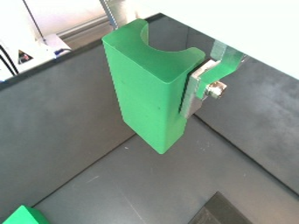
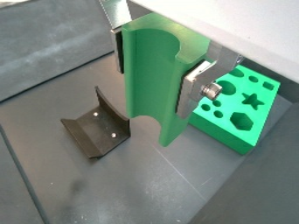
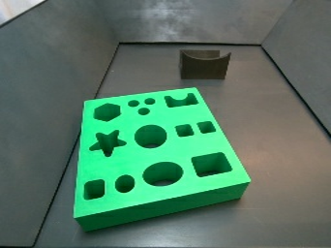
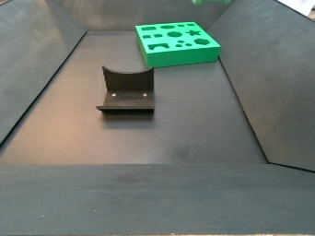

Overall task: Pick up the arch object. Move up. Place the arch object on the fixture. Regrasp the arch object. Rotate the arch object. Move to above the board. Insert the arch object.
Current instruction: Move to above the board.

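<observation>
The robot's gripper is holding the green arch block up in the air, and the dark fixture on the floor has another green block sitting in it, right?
Not quite. The fixture is empty, as both side views show. The rest is right: in both wrist views the gripper holds the arch object above the floor, with the board off to the side.

Enclosure, one. Floor (image 4: 172, 138): flat, matte dark grey, faint scuffs. The gripper (image 2: 160, 70) hangs above this floor.

Walls: dark grey panels sloping outward on the left (image 3: 45, 68) and right (image 4: 264, 55), plus a back panel (image 3: 168, 19).

Beyond the rim, in a wrist view: a white surface with black cables (image 1: 30, 48) and a metal post (image 1: 108, 12).

Light: even and diffuse.
</observation>
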### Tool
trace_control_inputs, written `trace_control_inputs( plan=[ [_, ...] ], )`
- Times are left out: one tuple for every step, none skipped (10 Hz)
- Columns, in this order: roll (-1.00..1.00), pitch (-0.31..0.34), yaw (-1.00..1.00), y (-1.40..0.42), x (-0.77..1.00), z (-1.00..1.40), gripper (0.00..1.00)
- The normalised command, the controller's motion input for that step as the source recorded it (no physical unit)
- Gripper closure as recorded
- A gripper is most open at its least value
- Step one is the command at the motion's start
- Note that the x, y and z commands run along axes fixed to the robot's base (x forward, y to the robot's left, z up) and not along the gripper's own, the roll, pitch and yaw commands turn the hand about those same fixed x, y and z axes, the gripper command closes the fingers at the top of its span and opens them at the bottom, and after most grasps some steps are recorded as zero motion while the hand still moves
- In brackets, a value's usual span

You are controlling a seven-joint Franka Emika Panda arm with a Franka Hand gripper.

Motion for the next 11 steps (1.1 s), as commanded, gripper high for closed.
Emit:
trace_control_inputs(
  plan=[
    [0.13, 0.125, -0.46, -1.0, 0.16, 0.1, 1.0],
    [0.15, 0.113, -0.44, -1.0, 0.16, 0.09, 1.0],
    [0.15, 0.109, -0.24, -1.0, 0.17, 0.1, 1.0],
    [0.09, 0.109, -0.13, -1.0, 0.17, 0.1, 1.0],
    [0.04, 0.116, -0.03, -1.0, 0.18, 0.11, 1.0],
    [0.01, 0.12, -0.02, -1.0, 0.19, 0.11, 1.0],
    [0.0, 0.126, -0.01, -1.0, 0.2, 0.11, 1.0],
    [0.0, 0.123, 0.0, -1.0, 0.21, 0.11, 1.0],
    [0.01, 0.125, 0.01, -1.0, 0.23, 0.12, 1.0],
    [0.01, 0.124, 0.01, -1.0, 0.24, 0.12, 1.0],
    [0.02, 0.137, 0.01, -0.78, 0.24, 0.1, 1.0]
  ],
)
